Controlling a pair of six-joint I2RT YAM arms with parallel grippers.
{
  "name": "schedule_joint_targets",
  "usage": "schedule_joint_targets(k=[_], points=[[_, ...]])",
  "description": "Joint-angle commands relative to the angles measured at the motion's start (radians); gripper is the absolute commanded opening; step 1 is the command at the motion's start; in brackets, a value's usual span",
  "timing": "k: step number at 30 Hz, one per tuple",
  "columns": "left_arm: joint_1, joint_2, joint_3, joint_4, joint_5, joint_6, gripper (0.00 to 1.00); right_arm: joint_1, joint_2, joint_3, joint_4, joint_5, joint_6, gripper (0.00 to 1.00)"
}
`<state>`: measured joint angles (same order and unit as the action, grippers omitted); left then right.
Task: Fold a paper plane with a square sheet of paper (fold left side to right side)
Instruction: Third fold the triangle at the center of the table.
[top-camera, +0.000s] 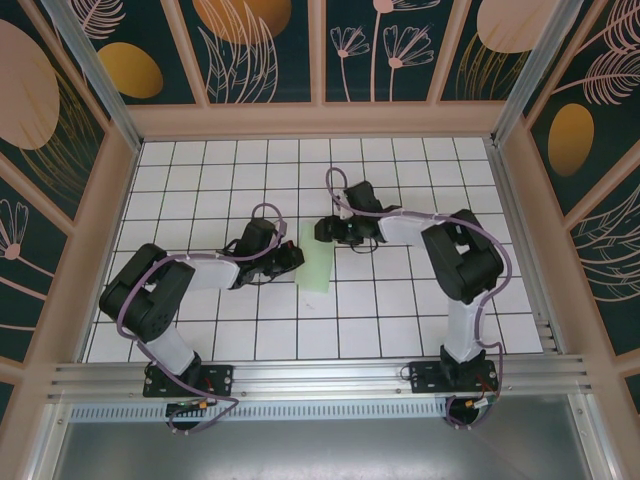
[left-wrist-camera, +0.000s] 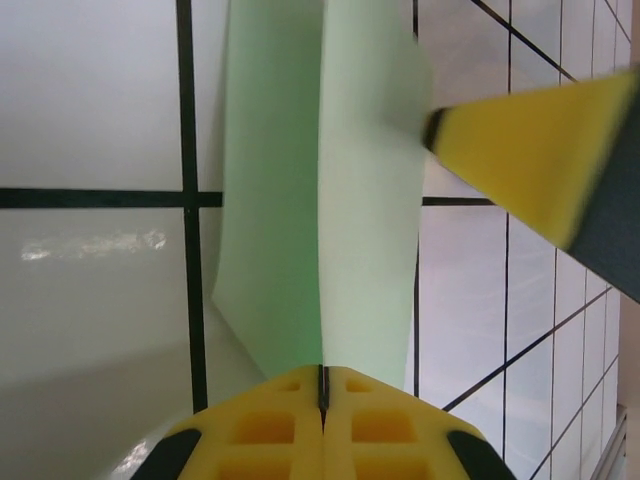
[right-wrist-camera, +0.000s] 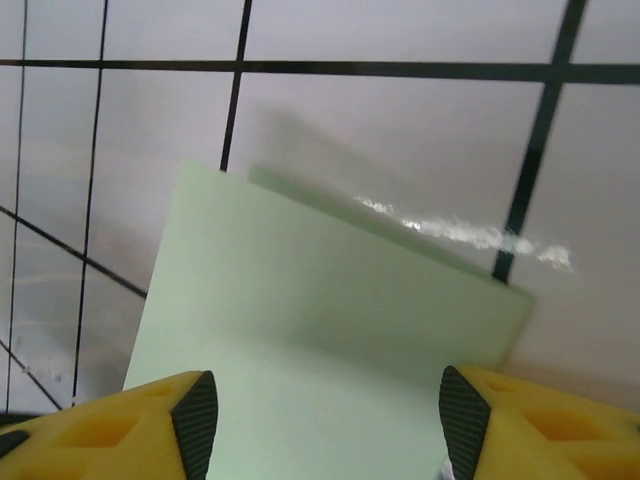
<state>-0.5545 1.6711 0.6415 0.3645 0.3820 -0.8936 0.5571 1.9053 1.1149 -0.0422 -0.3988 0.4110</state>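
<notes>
**A:** Where is the paper (top-camera: 318, 262)?

**B:** About the middle of the table (top-camera: 200, 160), well apart from every edge. It is doubled over, and in the right wrist view one layer's edge peeps out past the other's.

**A:** Who has it?

**B:** The left gripper (left-wrist-camera: 322, 385) is clamped on its left edge, fingers pressed together with the sheet coming out of the seam. The right gripper (right-wrist-camera: 325, 410) has its jaws wide apart, astride the paper, gripping nothing.

**A:** What could go wrong?

**B:** I judge the offset is the main worry. If the fold is pressed flat now, the crease sets crooked and the plane comes out lopsided.

**A:** And the grip?

**B:** Only one side is pinned. If the left gripper pulls, the whole sheet may slide over the glossy tiles instead of folding, since nothing holds the far side down. If the right gripper drops too hard, it could buckle or crumple the thin paper, or knock the layers further apart.
</notes>
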Motion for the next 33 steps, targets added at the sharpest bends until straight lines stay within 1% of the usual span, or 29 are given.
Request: schedule_joint_targets(k=[1, 4, 7, 9, 11, 13, 15, 17, 19, 22, 27, 31, 33], points=[[-0.001, -0.04, -0.022, 0.034, -0.009, -0.06, 0.03, -0.004, -0.161, -0.067, 0.027, 0.059, -0.078, 0.67], [-0.012, -0.054, -0.023, 0.024, -0.025, -0.104, 0.02, -0.005, -0.301, -0.172, 0.042, 0.087, -0.135, 0.67], [-0.027, -0.064, -0.024, 0.03, -0.036, -0.148, 0.01, -0.005, -0.461, -0.312, 0.09, 0.077, -0.168, 0.67], [-0.04, -0.066, -0.021, 0.03, -0.044, -0.174, 0.0, 0.02, -0.563, -0.413, 0.14, 0.07, -0.169, 0.66], [-0.055, -0.062, -0.014, 0.023, -0.048, -0.189, 0.0, 0.068, -0.652, -0.508, 0.201, 0.078, -0.16, 0.65], [-0.069, -0.058, -0.003, 0.008, -0.059, -0.197, 0.0, 0.147, -0.729, -0.599, 0.279, 0.117, -0.169, 0.65], [-0.08, -0.056, 0.004, -0.005, -0.069, -0.203, 0.0, 0.236, -0.783, -0.674, 0.357, 0.19, -0.197, 0.65], [-0.086, -0.055, 0.007, -0.008, -0.071, -0.209, 0.0, 0.321, -0.819, -0.738, 0.437, 0.265, -0.261, 0.65], [-0.092, -0.059, 0.01, -0.013, -0.076, -0.213, 0.0, 0.419, -0.831, -0.782, 0.51, 0.363, -0.353, 0.65], [-0.096, -0.06, 0.012, -0.02, -0.081, -0.214, 0.0, 0.506, -0.793, -0.789, 0.557, 0.467, -0.46, 0.66], [-0.102, -0.06, 0.012, -0.02, -0.084, -0.216, 0.0, 0.599, -0.662, -0.72, 0.559, 0.616, -0.592, 0.69], [-0.103, -0.059, 0.013, -0.02, -0.083, -0.214, 0.0, 0.641, -0.531, -0.649, 0.557, 0.713, -0.683, 0.7], [-0.104, -0.059, 0.014, -0.021, -0.083, -0.213, 0.0, 0.649, -0.479, -0.617, 0.555, 0.736, -0.716, 0.71]])
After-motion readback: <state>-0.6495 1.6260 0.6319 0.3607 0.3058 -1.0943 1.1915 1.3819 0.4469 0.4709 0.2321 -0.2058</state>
